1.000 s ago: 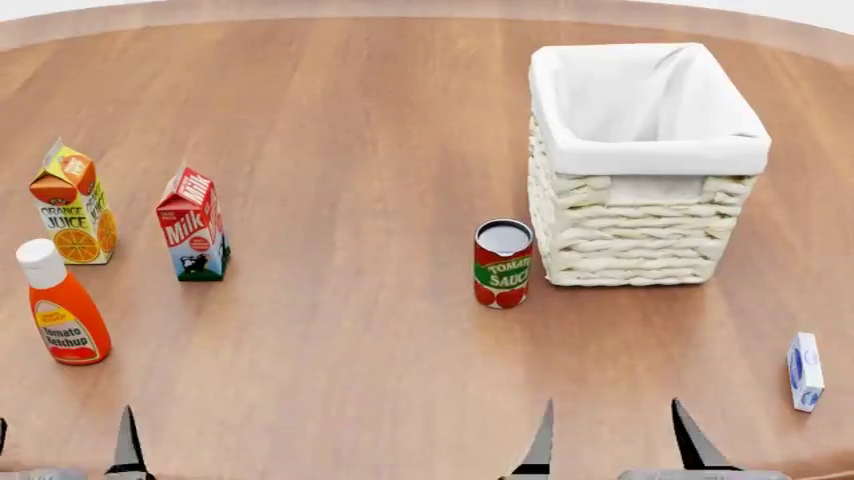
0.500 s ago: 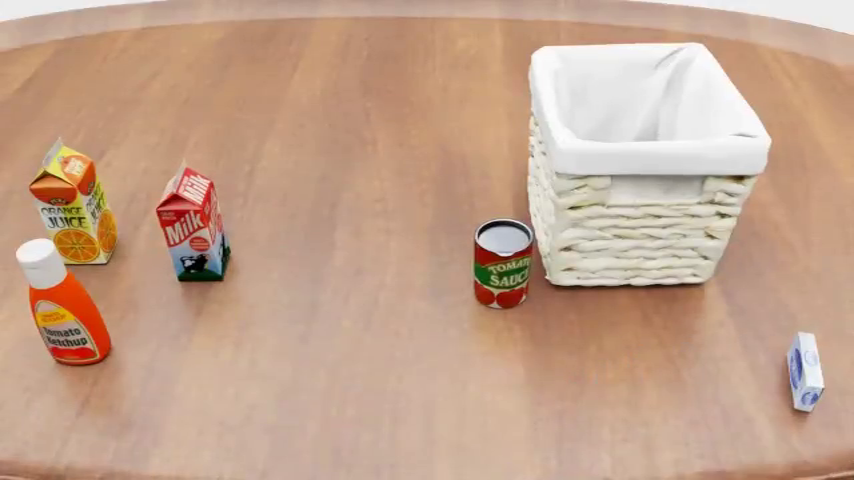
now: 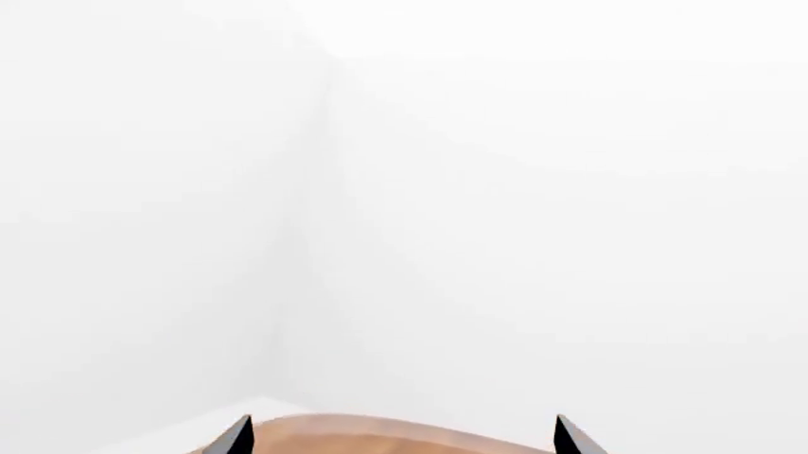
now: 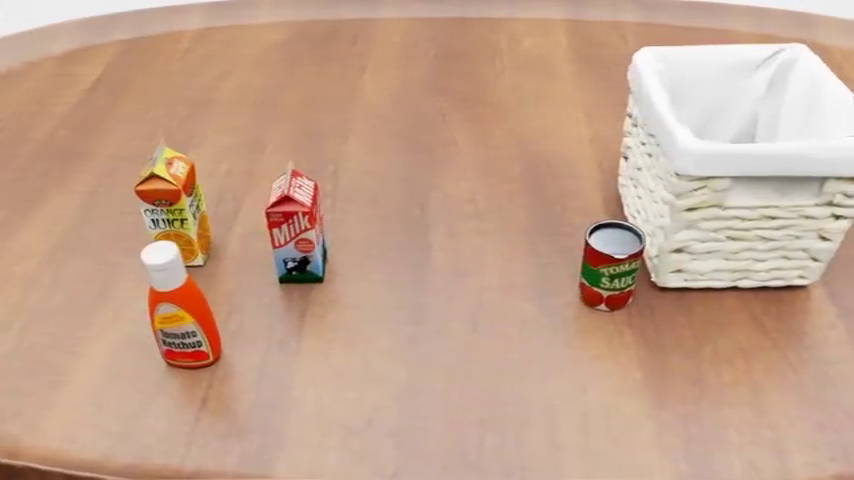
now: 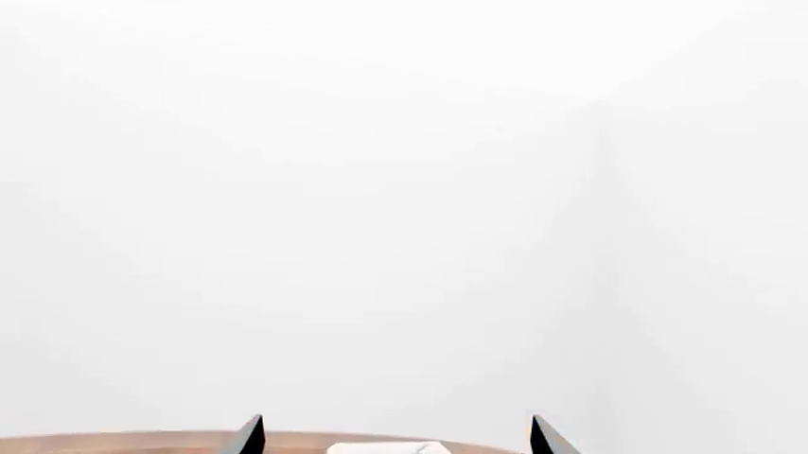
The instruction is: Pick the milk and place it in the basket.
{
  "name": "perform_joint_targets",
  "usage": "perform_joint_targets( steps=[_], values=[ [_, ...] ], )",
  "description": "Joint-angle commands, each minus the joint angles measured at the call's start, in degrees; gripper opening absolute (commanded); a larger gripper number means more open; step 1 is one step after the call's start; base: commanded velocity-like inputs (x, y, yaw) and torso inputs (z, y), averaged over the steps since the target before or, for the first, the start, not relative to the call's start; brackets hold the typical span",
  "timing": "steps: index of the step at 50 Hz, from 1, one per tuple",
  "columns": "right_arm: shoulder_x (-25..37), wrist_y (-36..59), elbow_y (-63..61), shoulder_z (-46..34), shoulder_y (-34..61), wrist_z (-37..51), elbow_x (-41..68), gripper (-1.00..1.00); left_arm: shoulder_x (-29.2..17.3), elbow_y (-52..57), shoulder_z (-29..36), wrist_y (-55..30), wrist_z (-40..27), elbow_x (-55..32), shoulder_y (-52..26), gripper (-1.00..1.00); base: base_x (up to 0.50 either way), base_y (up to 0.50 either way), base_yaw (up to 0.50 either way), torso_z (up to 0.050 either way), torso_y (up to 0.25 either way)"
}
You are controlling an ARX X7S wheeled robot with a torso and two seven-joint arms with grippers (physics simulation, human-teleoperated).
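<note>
Two wide-spread, empty end effectors (left [image 3: 401,440], right [image 5: 394,440]); gable-top milk [image 4: 295,240], woven basket [image 4: 727,245] apart.

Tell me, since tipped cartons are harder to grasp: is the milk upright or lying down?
Upright. The milk stands on its base on the table, red gable top up, apart from the orange juice carton and ketchup bottle.

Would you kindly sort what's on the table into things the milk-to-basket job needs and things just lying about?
Needed:
- red-topped gable milk carton
- cream woven wicker basket with white cloth lining

Lying about:
- orange-and-yellow orange juice carton
- orange tomato ketchup bottle with white cap
- red-and-green tomato sauce can
</note>
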Motion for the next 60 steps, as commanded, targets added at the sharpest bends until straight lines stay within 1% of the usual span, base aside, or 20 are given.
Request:
perform_joint_targets(
  steps=[1,9,20,26,27,28,60],
  values=[
    [0.1,0.6,0.4,-1.3,0.9,-0.8,-2.3,1.0,0.8,0.4,-1.3,0.2,1.3,1.0,0.3,1.0,0.0,0.5,0.0,0.0,0.0],
    [0.4,1.0,0.4,-2.3,1.5,-0.8,-2.3,1.0,0.7,0.3,-1.1,0.2,1.2,1.2,0.4,1.0,0.0,0.46,0.0,0.0,0.0],
    [0.7,2.2,0.8,-3.2,2.5,0.4,-3.0,1.0,0.6,-0.1,-0.8,0.5,1.2,1.5,0.4,1.0,0.0,0.01,0.0,0.0,0.0],
    [0.9,2.1,0.3,-3.0,2.1,-0.4,-2.8,1.0,0.5,-0.2,-0.8,0.5,1.1,1.4,0.4,1.0,0.0,0.0,0.0,0.0,0.0],
    [-0.1,-0.3,0.1,-3.7,1.6,-4.0,-4.0,1.0,0.5,-0.2,-0.8,0.5,1.1,1.4,0.4,1.0,0.04,0.0,0.0,0.0,0.0],
    [-0.1,0.6,-0.2,-3.3,1.5,-2.6,-4.1,1.0,0.4,-0.2,-0.7,0.5,1.0,1.6,0.4,1.0,0.24,0.0,0.0,0.0,0.0],
    [1.1,0.2,0.1,-4.7,1.1,-2.9,-4.9,1.0,0.2,-0.5,-0.6,1.2,1.0,1.4,0.8,1.0,0.5,0.0,0.0,0.0,0.0]
  ],
)
